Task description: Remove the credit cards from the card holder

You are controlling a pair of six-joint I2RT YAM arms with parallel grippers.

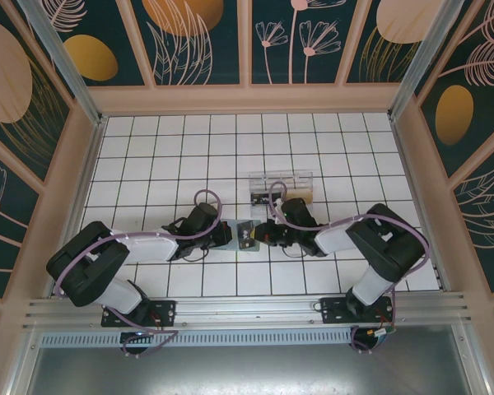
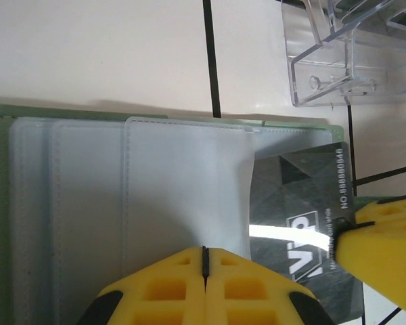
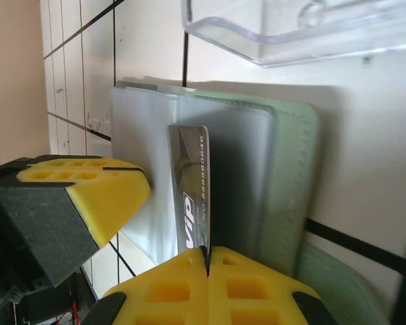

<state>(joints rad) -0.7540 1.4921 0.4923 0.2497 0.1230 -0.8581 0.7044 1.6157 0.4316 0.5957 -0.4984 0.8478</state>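
The soft grey-green bifold card holder (image 1: 247,236) lies opened on the white tiled counter (image 1: 165,156), between the two arms and near the clear plastic box (image 1: 280,183) on its far side, with its translucent pocket panels facing up. The left pincer (image 2: 204,261) is clenched, its yellow fingers meeting over the middle of one translucent pocket panel. I judge this to be an anchoring grip, there so the light wallet neither slides nor lifts when something is pulled from it. The right pincer (image 3: 207,261) comes in from the opposite side and is clamped on the middle of one edge of a thin dark grey credit card (image 3: 191,183) marked VIP. The card sits partly out of its pocket, the rest tucked under the plastic. The two grips oppose each other for a reason: one pins the sleeve, the other can draw along the line of the slot. The step in hand looks like the extraction of this card, partway done — whether more cards sit in the other pockets I cannot tell. The risks I see are the smooth card slipping from the yellow fingers, or the holder dragging along with it.
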